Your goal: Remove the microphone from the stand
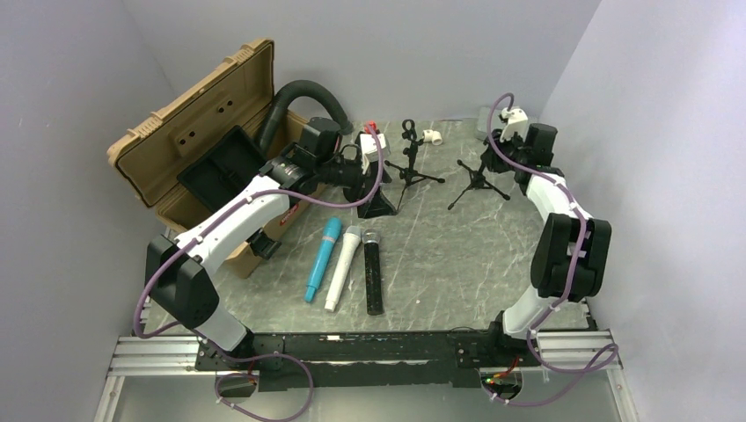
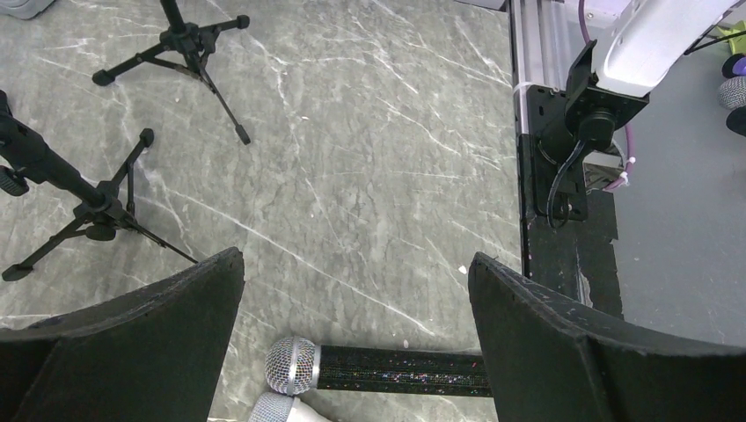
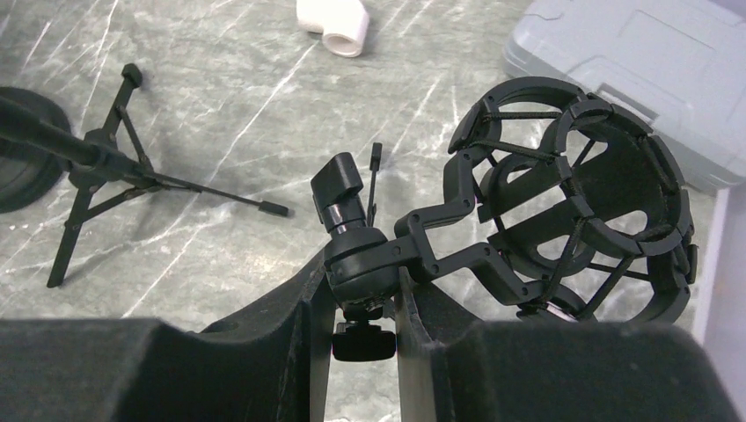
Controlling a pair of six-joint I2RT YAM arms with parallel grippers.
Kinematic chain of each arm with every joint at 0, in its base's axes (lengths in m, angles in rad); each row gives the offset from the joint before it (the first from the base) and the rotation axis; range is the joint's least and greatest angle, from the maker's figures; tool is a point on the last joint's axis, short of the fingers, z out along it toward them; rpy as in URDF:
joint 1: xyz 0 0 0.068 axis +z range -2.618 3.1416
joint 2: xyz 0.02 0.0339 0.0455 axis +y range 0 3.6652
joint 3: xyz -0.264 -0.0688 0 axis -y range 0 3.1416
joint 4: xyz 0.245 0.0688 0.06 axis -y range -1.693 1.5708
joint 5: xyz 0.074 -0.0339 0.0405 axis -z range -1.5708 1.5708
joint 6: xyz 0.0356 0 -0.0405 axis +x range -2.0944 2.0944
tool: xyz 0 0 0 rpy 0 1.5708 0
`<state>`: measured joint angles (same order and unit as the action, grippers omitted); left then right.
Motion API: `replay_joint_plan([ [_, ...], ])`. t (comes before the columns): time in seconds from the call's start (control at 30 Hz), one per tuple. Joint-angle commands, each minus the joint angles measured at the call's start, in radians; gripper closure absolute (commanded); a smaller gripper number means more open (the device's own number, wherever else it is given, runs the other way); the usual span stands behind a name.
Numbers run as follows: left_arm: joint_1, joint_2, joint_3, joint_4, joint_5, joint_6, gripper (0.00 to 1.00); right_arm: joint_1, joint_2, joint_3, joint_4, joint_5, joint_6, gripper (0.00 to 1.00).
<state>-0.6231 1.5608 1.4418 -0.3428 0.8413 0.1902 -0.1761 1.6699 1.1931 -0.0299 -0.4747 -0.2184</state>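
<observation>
Three microphones lie side by side mid-table: blue [image 1: 322,258], white [image 1: 341,268] and black glitter [image 1: 373,272]. My left gripper [image 1: 369,198] is open and empty above the table; in the left wrist view [image 2: 356,259] the black microphone [image 2: 396,369] and the head of the white microphone [image 2: 273,409] lie below its jaws. My right gripper [image 3: 361,290] is shut on the swivel joint of a tripod stand [image 1: 479,180] at the back right. That stand's shock mount [image 3: 572,193] is empty. A second tripod stand [image 1: 412,167] stands to its left.
An open tan case [image 1: 202,132] and a black hose [image 1: 299,92] are at the back left. A white pipe elbow [image 3: 339,26] and a grey case [image 3: 633,61] lie at the back. The rail with the arm bases [image 1: 396,347] runs along the near edge.
</observation>
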Motion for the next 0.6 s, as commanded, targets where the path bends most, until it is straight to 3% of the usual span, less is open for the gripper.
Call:
replay_joint_plan([
  [0.0,0.002,-0.042,0.002,0.015,0.005,0.011,0.0,0.058,-0.011,-0.023,0.185,0.003,-0.066,1.0],
  [0.57,0.003,-0.084,-0.032,0.022,-0.01,0.028,0.0,0.142,0.044,-0.068,0.25,0.041,-0.088,1.0],
])
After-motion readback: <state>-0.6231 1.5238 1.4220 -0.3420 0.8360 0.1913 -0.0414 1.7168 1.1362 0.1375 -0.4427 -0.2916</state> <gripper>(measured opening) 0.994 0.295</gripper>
